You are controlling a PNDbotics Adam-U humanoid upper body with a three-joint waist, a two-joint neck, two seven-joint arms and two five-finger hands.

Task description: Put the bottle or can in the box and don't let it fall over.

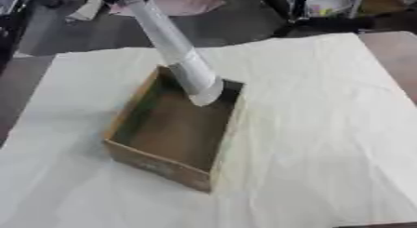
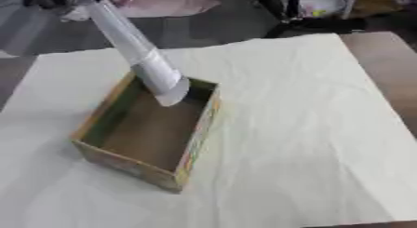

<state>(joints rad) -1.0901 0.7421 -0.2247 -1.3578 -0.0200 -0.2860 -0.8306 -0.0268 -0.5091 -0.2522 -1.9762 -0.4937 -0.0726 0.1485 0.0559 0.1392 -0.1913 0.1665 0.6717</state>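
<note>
Nearest us, the open box (image 1: 175, 134) sits on the cloth-covered surface (image 1: 326, 129). A long pale bottle (image 1: 175, 50) slants down from the top edge, its lower end inside the box's far part. We note a dark shape at its top, perhaps a hand; we cannot tell its state. The right eye view shows the box's coloured outer side; the left shows plain brown.

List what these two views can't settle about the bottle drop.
- The hand holding the bottle: cut off by the top edge in both views.
- Bottle's label or contents: blurred.
- Whether the bottle's lower end touches the floor of the box: cannot tell.
- The print on the box's outer wall: blurred.
</note>
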